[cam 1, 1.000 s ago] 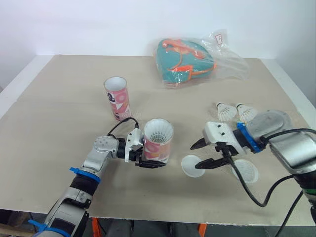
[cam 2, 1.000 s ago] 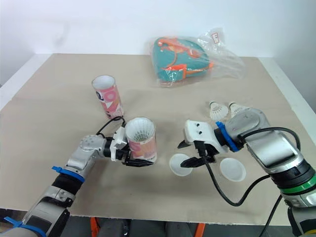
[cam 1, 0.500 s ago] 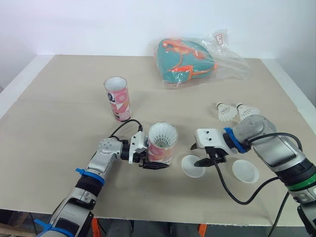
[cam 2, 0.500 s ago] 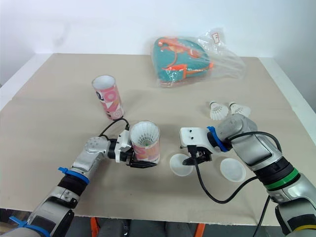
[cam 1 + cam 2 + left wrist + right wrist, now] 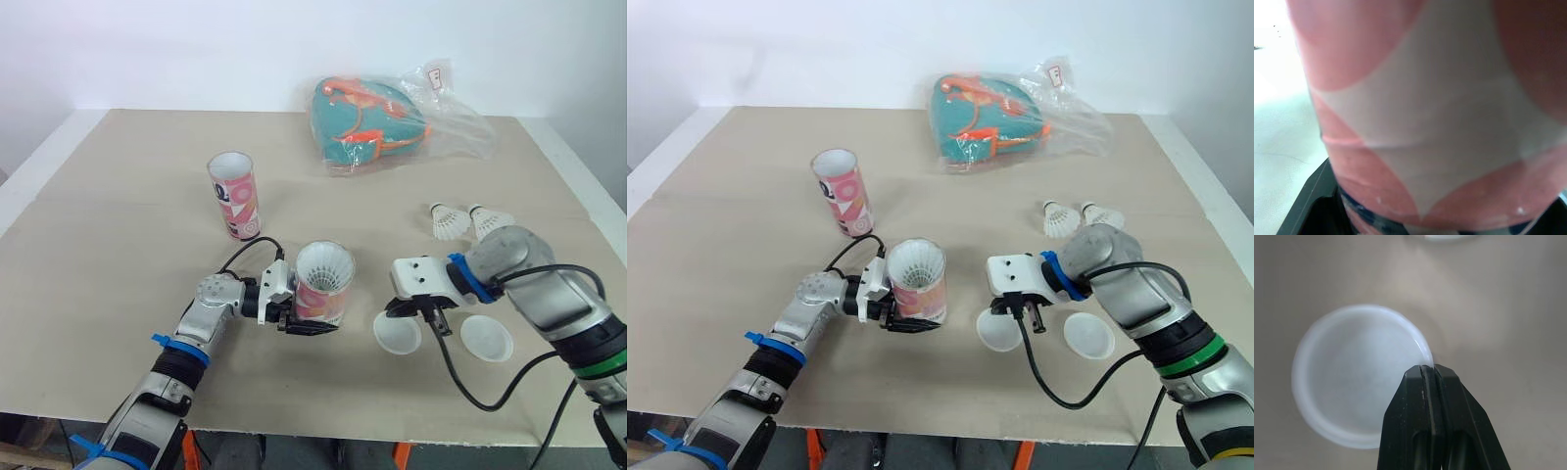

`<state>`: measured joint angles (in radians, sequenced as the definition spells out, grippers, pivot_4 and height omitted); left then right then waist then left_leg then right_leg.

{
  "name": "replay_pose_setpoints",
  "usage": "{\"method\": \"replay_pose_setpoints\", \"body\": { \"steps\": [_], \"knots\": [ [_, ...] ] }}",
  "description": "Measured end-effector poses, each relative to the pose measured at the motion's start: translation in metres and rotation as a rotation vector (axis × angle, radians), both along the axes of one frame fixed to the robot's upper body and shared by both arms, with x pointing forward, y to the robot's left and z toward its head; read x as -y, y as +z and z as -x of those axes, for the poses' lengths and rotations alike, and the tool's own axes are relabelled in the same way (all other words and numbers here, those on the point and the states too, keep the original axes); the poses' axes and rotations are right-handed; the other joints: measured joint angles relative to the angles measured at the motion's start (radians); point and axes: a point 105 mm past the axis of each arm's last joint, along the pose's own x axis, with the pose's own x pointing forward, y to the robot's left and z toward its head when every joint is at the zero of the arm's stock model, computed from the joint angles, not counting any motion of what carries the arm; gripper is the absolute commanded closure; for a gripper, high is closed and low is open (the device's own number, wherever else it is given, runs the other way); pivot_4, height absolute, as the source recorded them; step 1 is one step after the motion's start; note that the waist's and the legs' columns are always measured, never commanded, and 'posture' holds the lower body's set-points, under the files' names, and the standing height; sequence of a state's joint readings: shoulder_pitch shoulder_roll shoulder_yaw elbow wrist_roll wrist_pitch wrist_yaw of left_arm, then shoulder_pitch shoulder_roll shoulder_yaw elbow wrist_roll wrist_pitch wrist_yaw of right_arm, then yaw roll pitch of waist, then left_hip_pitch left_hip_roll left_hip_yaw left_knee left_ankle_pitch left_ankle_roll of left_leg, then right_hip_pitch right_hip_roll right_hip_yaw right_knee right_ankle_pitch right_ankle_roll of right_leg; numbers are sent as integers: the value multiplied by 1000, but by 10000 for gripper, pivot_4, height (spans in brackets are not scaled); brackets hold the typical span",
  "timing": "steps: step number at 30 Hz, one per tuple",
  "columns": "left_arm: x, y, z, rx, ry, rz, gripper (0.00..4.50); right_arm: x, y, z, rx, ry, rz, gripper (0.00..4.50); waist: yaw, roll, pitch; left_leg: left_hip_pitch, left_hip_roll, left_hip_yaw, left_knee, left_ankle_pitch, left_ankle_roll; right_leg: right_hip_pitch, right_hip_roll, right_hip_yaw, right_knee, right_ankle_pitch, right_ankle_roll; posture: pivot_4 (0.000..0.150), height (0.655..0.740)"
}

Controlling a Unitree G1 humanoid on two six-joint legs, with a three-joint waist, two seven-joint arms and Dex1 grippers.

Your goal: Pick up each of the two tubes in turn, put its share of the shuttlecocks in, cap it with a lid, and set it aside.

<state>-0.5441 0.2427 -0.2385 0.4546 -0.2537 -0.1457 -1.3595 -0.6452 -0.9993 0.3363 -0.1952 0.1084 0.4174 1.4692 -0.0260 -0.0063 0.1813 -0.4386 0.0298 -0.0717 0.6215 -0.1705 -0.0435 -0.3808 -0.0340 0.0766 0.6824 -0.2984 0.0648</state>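
A pink and white tube (image 5: 321, 284) with a white shuttlecock inside stands near the table's front, and my left gripper (image 5: 306, 319) is shut around its lower part; the tube's wall (image 5: 1425, 122) is close up in the left wrist view. A second, open pink tube (image 5: 234, 194) stands farther back on the left. To the right of the held tube, my right gripper (image 5: 424, 315) is shut on the rim of a white lid (image 5: 397, 333). The right wrist view has the fingertips pinching the lid (image 5: 1356, 377) at its edge.
Another white lid (image 5: 487, 338) lies flat to the right of the pinched one. Two loose shuttlecocks (image 5: 449, 221) lie behind my right arm. A teal and orange bag in clear plastic (image 5: 377, 122) sits at the back of the table.
My right gripper came down and shut on the lid's rim, and the lid shifted slightly to the right. The left gripper with its tube stayed nearly still.
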Motion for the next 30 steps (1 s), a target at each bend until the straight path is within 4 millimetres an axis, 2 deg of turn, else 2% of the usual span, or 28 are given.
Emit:
{"method": "replay_pose_setpoints", "body": {
  "steps": [1, 2, 7, 9, 11, 12, 16, 19, 30],
  "knots": [
    [0, 0, 0, -1, 0, 0, 14643, 0, 5, 1, 7, 3, -11, 44008, 0, 0, 0, 0, 0, 0, 0, 0, 0, 0, 0, 0, 0, 0, 0, 1500, 7400],
    [0, -1, 0, -2, 0, -4, 14643, -3, 19, 0, 19, 5, -56, 44008, -1, 0, 0, 0, 0, 0, 0, 0, 0, 0, 0, 0, 0, 0, 0, 1500, 7400],
    [-1, -3, 3, -22, -32, -31, 14643, -11, 102, -15, 209, -12, -239, 44008, -3, 1, 0, 2, 0, 0, -1, 1, 1, 1, 0, 0, 0, 1, -1, 1500, 7400],
    [-1, -3, 3, -32, -54, -47, 14643, -24, 129, -15, 255, 28, -318, 44008, -5, 1, 0, 2, 0, 0, -1, 1, 1, 1, 0, 0, 0, 1, -1, 1500, 7400],
    [-1, -3, 4, -36, -64, -51, 14643, -34, 135, -15, 263, 62, -342, 44008, -6, 1, 0, 2, 1, 0, -1, 1, 1, 1, 1, 0, 0, 1, -1, 1500, 7400],
    [-2, -2, 2, -46, -74, -63, 14643, -50, 137, -16, 253, 110, -355, 44008, -9, 1, 0, 2, 1, 0, -1, 1, 1, 0, 1, 0, 0, 1, -1, 1500, 7400],
    [0, -1, 2, -69, -102, -86, 14643, -82, 136, -20, 251, 204, -340, 44008, -13, 1, 0, 1, 0, 0, -1, 1, 1, 0, 0, 0, 0, 1, -1, 1500, 7400],
    [0, 0, 2, -86, -122, -107, 14643, -95, 142, -17, 281, 268, -319, 44008, -13, 1, 0, 1, 0, 0, -2, 1, 1, 0, 0, -1, 0, 1, -1, 1500, 7400],
    [-6, 1, 2, -83, -119, -125, 14643, -105, 125, 1, 274, 435, -177, 44008, -21, 1, 0, 1, 1, -1, -2, 1, 1, -1, 1, -1, 1, 1, -2, 1500, 7400]
  ]
}}
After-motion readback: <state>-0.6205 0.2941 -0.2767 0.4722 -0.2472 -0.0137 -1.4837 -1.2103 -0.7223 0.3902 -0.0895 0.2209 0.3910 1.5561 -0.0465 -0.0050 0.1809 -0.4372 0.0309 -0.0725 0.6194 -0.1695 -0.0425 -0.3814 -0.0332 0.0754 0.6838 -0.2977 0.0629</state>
